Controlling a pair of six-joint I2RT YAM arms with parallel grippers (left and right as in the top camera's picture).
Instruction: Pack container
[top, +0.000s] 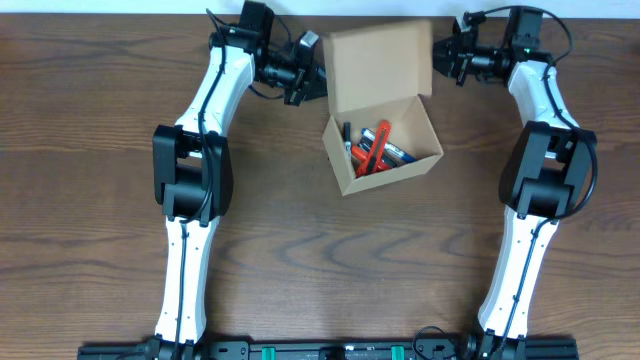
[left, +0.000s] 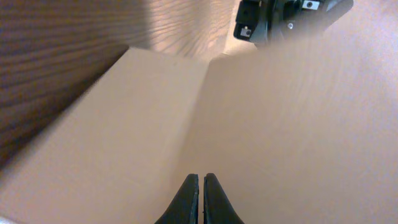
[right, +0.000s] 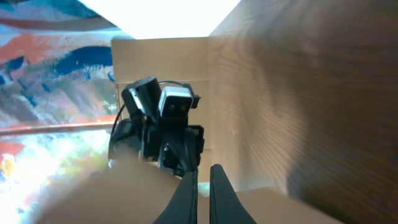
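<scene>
The small tan-brown cardboard box (top: 415, 120) sits mid-way on the dark brown wooden table (top: 100, 100), coloured pens (top: 372, 148) inside. Its lid flap (top: 380, 65) stands up. The left gripper (top: 316, 86) and right gripper (top: 440, 56) flank it, fingers together and empty, likely to push it shut.

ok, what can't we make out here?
1. Any print on the items inside the container: overhead, too small to read.
2. Container's inside: left wrist, its own cardboard fills the frame.
3. Whether the jaws touch the flap lid: overhead, too small; right wrist, near cardboard blurred.
</scene>
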